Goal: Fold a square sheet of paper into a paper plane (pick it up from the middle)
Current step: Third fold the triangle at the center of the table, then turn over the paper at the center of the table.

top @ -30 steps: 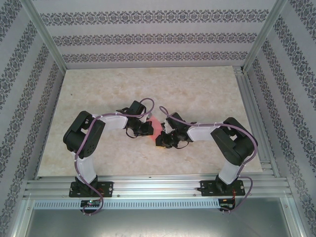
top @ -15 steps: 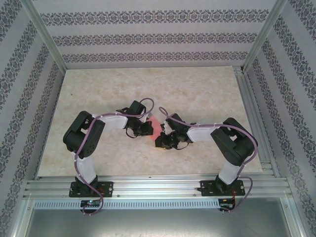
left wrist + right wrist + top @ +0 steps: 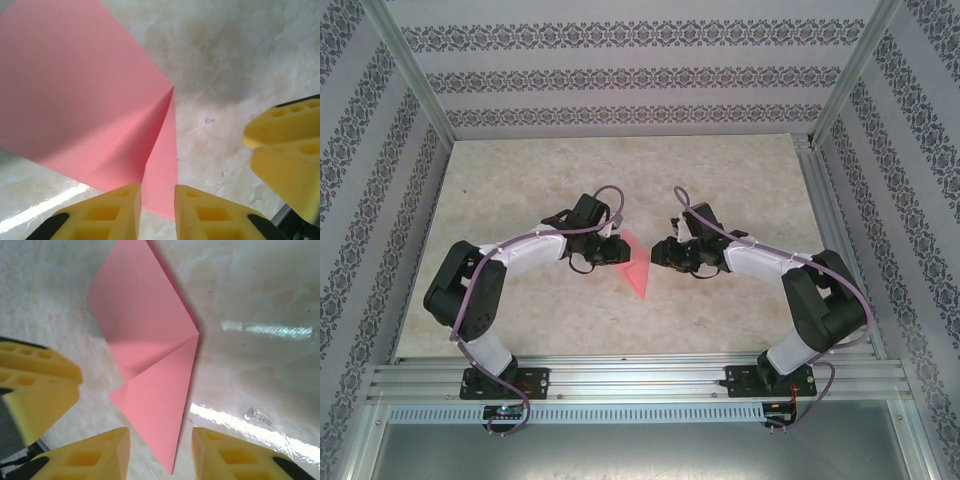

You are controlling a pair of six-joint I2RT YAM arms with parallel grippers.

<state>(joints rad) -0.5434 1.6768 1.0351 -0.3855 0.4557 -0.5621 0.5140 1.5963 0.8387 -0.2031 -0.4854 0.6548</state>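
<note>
The paper plane (image 3: 636, 268) is lying on the desk (image 3: 750, 180), approx. mid-desk, betw. the two hands, w/ its pointed tip aiming toward the arm bases. L hand (image 3: 157, 194) is hovering by its edge, fingers slightly apart, not clamping anything. R hand (image 3: 160, 436) is sitting opposite, fingers wider apart, the paper's tip showing betw. them, nothing gripped.

Paper plane (image 3: 75, 90) partly off wrist view
</note>
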